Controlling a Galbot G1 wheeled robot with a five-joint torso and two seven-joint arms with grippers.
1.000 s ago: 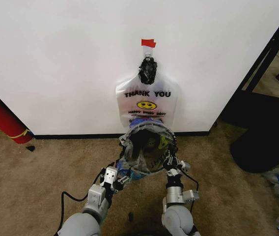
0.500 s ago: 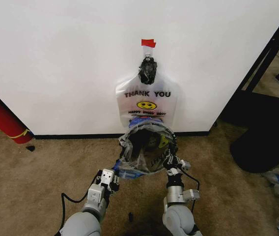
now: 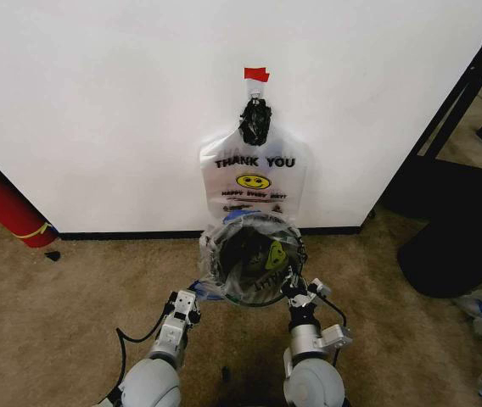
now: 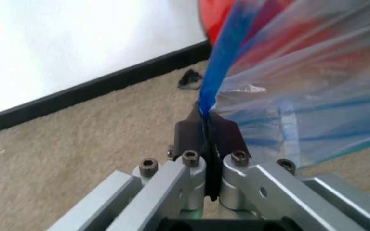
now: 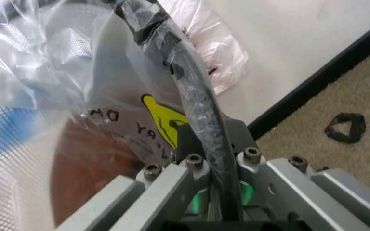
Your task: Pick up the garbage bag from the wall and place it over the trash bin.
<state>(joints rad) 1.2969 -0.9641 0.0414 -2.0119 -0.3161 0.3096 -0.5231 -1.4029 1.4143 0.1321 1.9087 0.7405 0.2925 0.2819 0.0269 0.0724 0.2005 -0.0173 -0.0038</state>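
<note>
Garbage bag (image 3: 249,263) lining the trash bin (image 3: 252,270), left end effector (image 4: 207,126) and right end effector (image 5: 205,142) clamped on its plastic.

Silver-grey rounded arms carry black cables and boxy aluminium tools with black pads and hex screws.

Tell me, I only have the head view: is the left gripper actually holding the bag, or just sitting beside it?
Observer: Holding it. The left wrist view has the left gripper shut on a blue strip of the garbage bag.
Operator: And the right gripper?
Observer: The right gripper is clamped on the rim of the trash bin, with bag film lying over that rim.
Operator: Is the print on that side?
Observer: Yes, the yellow smiley sits right beside the clamped rim.
</note>
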